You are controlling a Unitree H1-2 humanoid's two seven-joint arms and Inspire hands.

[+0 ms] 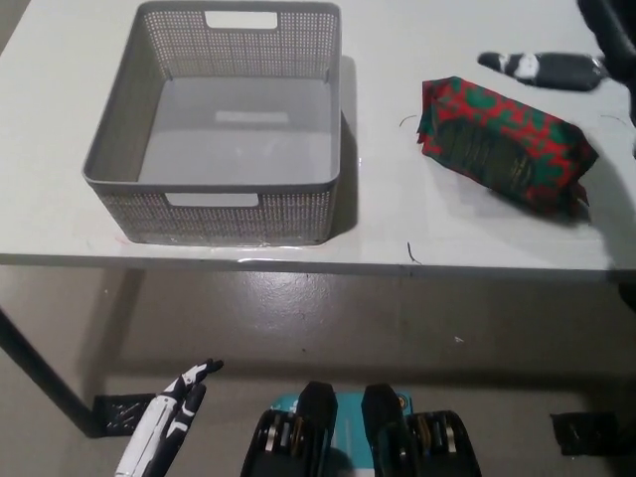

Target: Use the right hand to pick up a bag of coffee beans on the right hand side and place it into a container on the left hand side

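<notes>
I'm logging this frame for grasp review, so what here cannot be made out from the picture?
- Right hand, head view: mostly cut off by the right edge, so whether it is open or shut is unclear.
- Left hand, head view: cut off by the bottom edge, below the table.
- Coffee bag: label print too small to read.
- Basket: near wall hides part of its floor.

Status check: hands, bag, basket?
Right hand above bag, not touching. Left hand low, idle. Basket empty, nothing between it and bag.
</notes>
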